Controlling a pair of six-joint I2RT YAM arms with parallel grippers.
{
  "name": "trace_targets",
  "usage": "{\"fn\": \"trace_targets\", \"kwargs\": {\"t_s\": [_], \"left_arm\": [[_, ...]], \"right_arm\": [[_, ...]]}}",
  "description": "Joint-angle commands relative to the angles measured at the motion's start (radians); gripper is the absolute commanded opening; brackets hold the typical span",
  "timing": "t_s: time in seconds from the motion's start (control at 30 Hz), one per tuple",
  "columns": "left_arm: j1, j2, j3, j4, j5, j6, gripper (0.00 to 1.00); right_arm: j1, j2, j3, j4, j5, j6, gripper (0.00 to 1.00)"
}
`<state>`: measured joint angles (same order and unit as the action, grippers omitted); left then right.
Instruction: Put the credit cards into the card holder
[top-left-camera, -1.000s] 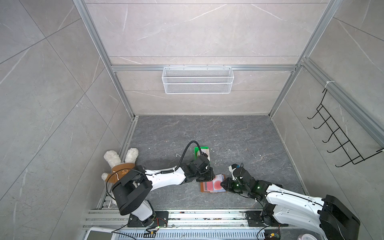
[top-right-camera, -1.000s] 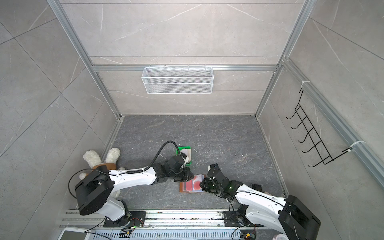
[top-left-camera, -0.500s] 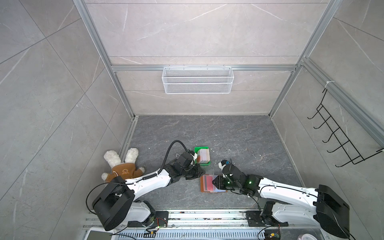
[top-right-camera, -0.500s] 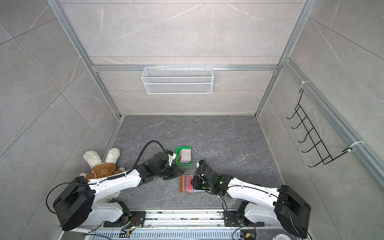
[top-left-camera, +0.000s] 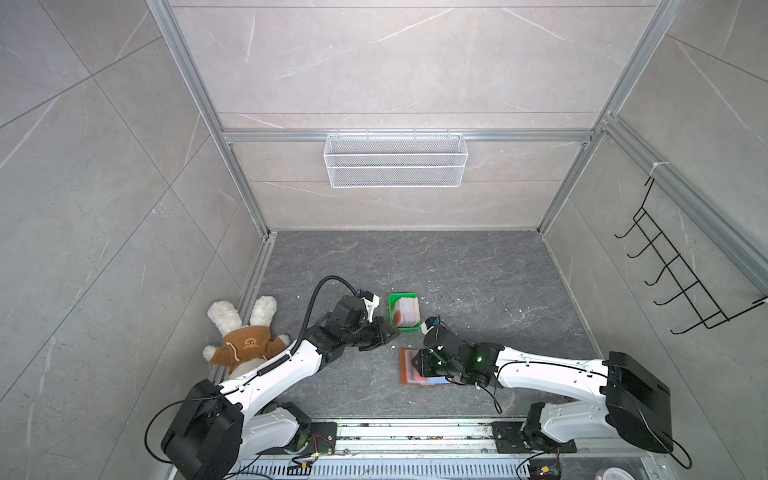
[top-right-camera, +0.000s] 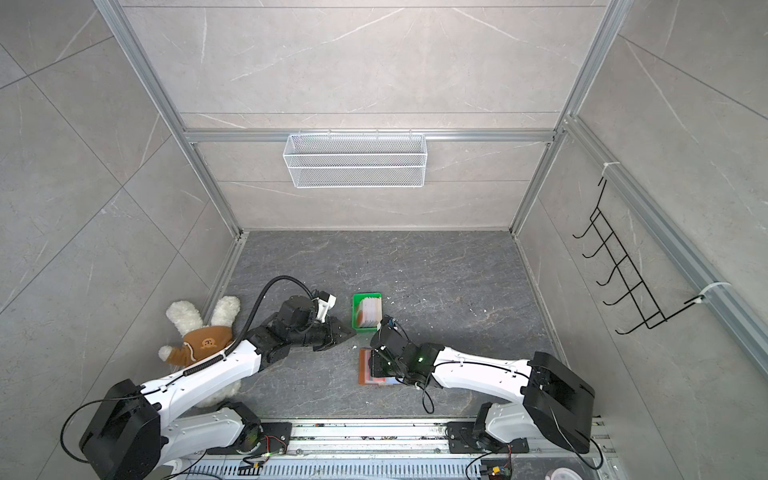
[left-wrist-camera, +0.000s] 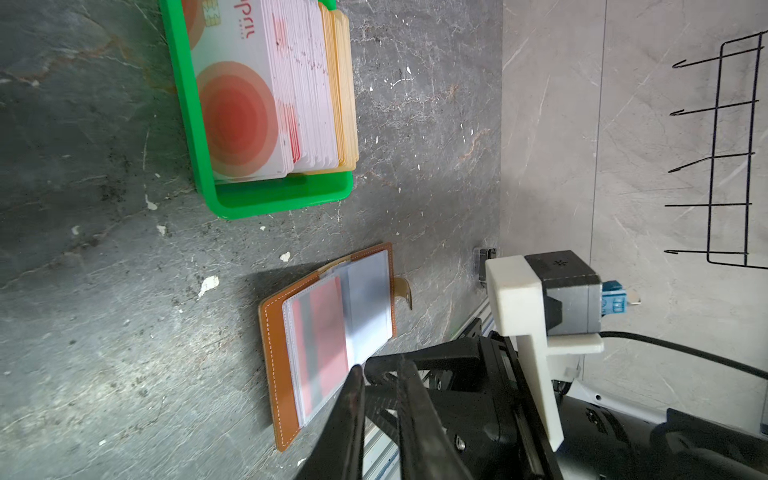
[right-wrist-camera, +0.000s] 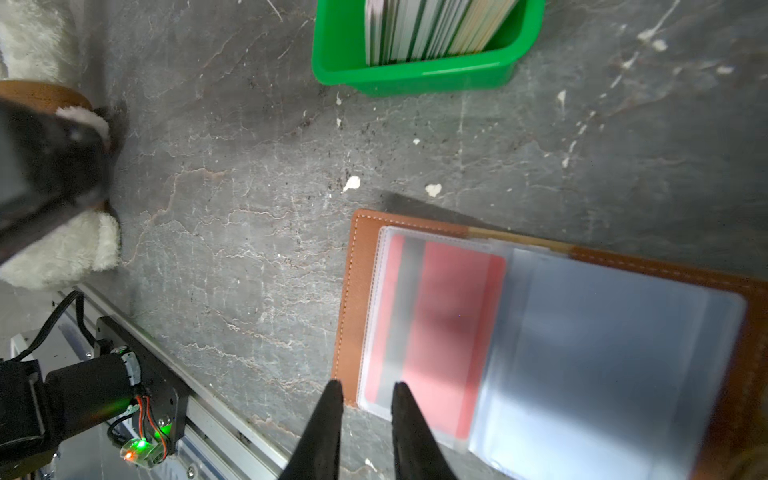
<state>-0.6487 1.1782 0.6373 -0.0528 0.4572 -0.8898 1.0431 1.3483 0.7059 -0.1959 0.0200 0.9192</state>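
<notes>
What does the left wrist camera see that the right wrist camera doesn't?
Only the left wrist view shows the faces of the credit cards, with their red-orange blot, and the black hook rack on the wall. Only the right wrist view shows the white plush toy, and it sees the cards edge-on. Both show the green tray holding the stack, and the card holder lying open with a red card in a clear sleeve.
</notes>
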Motion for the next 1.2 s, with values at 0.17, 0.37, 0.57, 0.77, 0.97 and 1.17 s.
{"fn": "trace_targets", "kwargs": {"t_s": [0.17, 0.37, 0.57, 0.77, 0.97, 1.17], "left_arm": [[0.048, 0.054, 0.120, -0.125, 0.108, 0.134, 0.18], [0.101, 0.135, 0.288, -0.244, 0.170, 0.256, 0.19], [0.152, 0.223, 0.435, -0.343, 0.224, 0.368, 0.19], [0.195, 0.278, 0.529, -0.396, 0.241, 0.449, 0.19], [0.205, 0.362, 0.548, -0.387, 0.241, 0.471, 0.19], [0.210, 0.450, 0.577, -0.371, 0.226, 0.451, 0.18]], "right_arm": [[0.005, -0.070, 0.050, -0.106, 0.139, -0.032, 0.27], [0.004, -0.083, 0.125, -0.168, 0.198, -0.063, 0.35], [-0.026, -0.059, 0.212, -0.218, 0.220, -0.108, 0.43], [-0.073, -0.046, 0.258, -0.223, 0.211, -0.131, 0.50], [-0.119, -0.037, 0.284, -0.233, 0.198, -0.147, 0.58], [-0.181, 0.014, 0.305, -0.209, 0.144, -0.195, 0.64]]}}
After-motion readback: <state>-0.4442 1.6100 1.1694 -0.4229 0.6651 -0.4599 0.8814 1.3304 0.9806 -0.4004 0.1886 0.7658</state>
